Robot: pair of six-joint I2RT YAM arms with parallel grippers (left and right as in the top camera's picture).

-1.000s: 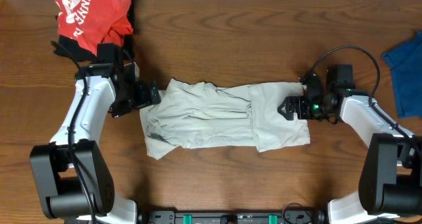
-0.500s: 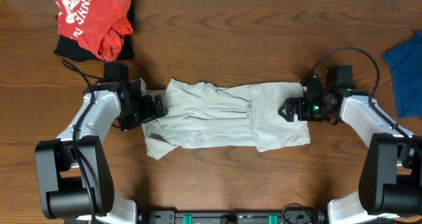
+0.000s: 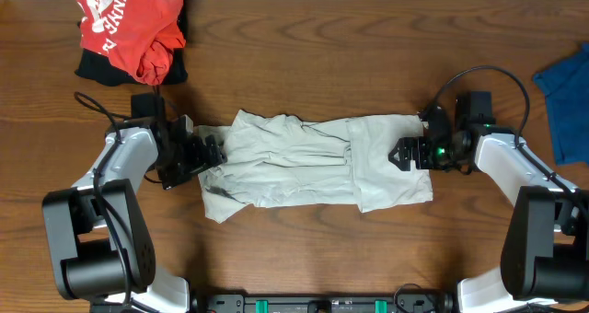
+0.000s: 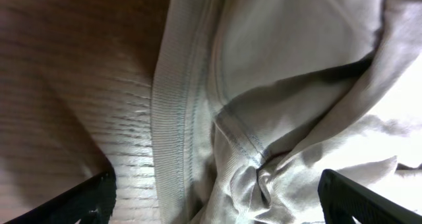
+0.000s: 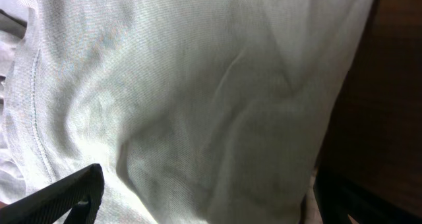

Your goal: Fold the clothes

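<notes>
The clothes (image 3: 313,161), a wrinkled pale beige shirt, lie in a wide band across the middle of the wooden table (image 3: 304,64). My left gripper (image 3: 210,154) is at the shirt's left edge, open. In the left wrist view its gripper (image 4: 217,207) straddles the ribbed hem (image 4: 173,118) and bunched folds of the shirt, with bare wood (image 4: 72,85) to the left. My right gripper (image 3: 405,153) is open at the shirt's right end. In the right wrist view that gripper (image 5: 211,207) spans smooth fabric of the clothes (image 5: 198,85), whose edge meets dark wood (image 5: 395,85).
A red garment with white lettering (image 3: 129,23) lies on a black cloth (image 3: 92,69) at the back left corner. A blue cloth (image 3: 566,101) sits at the right edge. A black cable (image 3: 488,74) loops above the right wrist.
My left gripper has come toward the front along the shirt's left edge, then drawn back slightly left. The right arm and the shirt have stayed put.
</notes>
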